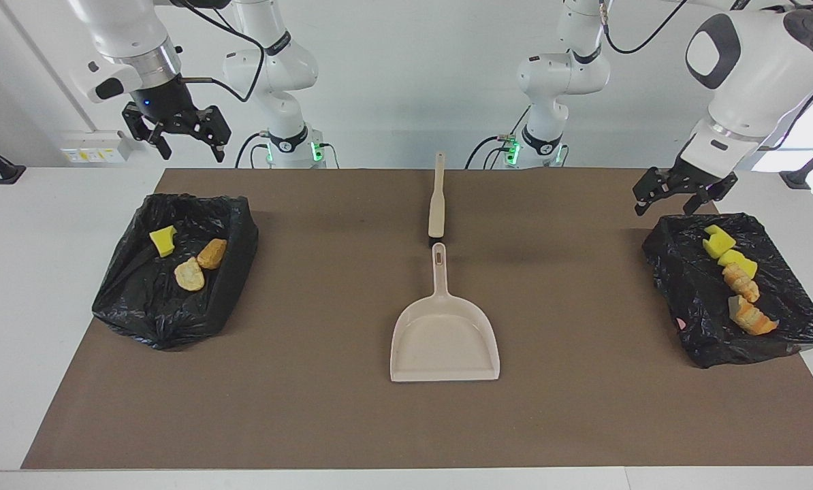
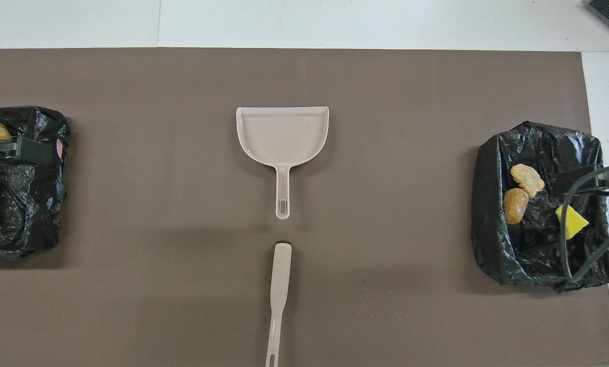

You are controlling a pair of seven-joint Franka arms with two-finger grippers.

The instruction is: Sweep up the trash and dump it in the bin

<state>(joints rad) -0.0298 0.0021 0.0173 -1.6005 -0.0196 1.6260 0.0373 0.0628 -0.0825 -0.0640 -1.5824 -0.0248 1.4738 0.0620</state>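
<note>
All the trash I can see lies in two black-bagged bins. The bin (image 1: pixel 141 316) at the right arm's end holds a yellow sponge piece (image 1: pixel 163 240) and two bread-like lumps (image 1: pixel 189 275). The bin (image 1: pixel 682 292) at the left arm's end holds several pieces, yellow sponge (image 1: pixel 718 239) and orange lumps (image 1: pixel 752 318). My left gripper (image 1: pixel 668 203) hangs open and empty over that bin. High over the other bin, my right gripper (image 1: pixel 192 153) waits open, holding nothing.
A beige dustpan (image 1: pixel 445 333) lies mid-table on the brown mat, its handle pointing at the robots. The beige brush (image 1: pixel 437 201) lies in line with it, nearer to the robots. No trash shows on the mat.
</note>
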